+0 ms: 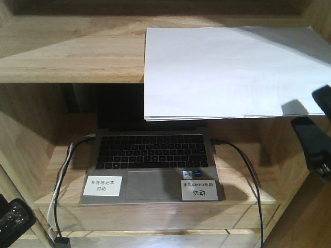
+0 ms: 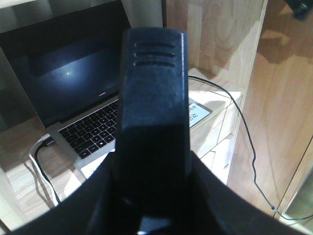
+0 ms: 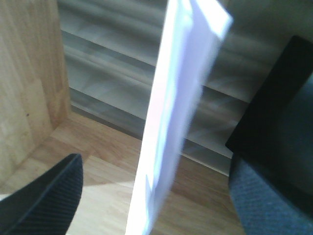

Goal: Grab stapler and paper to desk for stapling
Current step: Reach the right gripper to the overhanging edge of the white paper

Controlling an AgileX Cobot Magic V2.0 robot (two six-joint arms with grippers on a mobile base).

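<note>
The paper (image 1: 227, 72) lies flat on the upper shelf (image 1: 72, 51), its long axis running left-right and its front edge overhanging the laptop (image 1: 155, 155). The right gripper (image 3: 154, 161) stands wide astride its right edge, not touching. The left gripper (image 2: 156, 205) clamps the stapler (image 2: 154, 98), which points lengthwise toward the laptop.

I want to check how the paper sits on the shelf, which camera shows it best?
The front-facing view: nearly the whole paper lies flat, overhanging the shelf above the laptop. The right wrist view shows it only edge-on and blurred; the left wrist view shows none.
</note>
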